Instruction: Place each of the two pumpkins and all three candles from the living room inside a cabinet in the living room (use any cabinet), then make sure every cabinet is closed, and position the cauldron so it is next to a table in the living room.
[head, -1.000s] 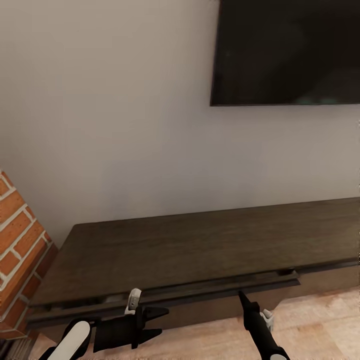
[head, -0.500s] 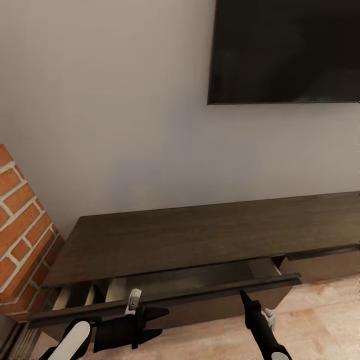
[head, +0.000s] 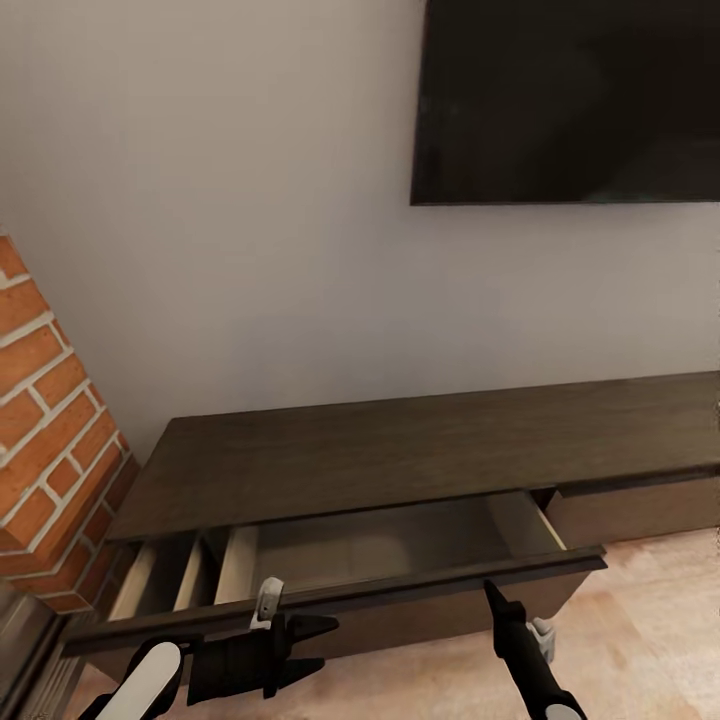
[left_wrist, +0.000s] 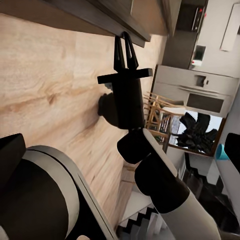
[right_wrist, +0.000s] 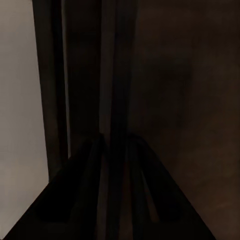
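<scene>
Nearest, left gripper (head: 318, 645): hangs low in front of the unit with its two fingers spread and nothing between them, clear of the woodwork.
Right gripper (head: 492, 592): reaches up to the top lip of the drawer front (head: 400, 600). In the right wrist view a thin dark board runs between the two fingers, which sit close against it, so the grip reads as a pinch on that lip.
Floor (head: 650, 640): pale wood planks just below the drawer front.
Open drawer (head: 380, 545): pulled well out of the cabinet (head: 400, 455), showing a pale beige floor and side walls. The gripped point lies toward its right end.
Neighbouring drawer (head: 640, 510): to the right, front flush with the carcass.
Handling, drawer: judged rigid and light to slide on its runners. With no handle, the top lip is the only hold. The finish looks smooth, so a thin pinch may slip. A pull or push far from the middle of so wide a front may skew it, so a hold nearer the centre is advised.
Handling, cabinet: judged heavy and unlikely to shift under the pull.
Brick column (head: 50, 420): stands just beside the cabinet's left end.
Wall (head: 250, 200): plain and light, behind the cabinet.
Television (head: 570, 100): dark screen mounted on the wall, well above the cabinet's top.
</scene>
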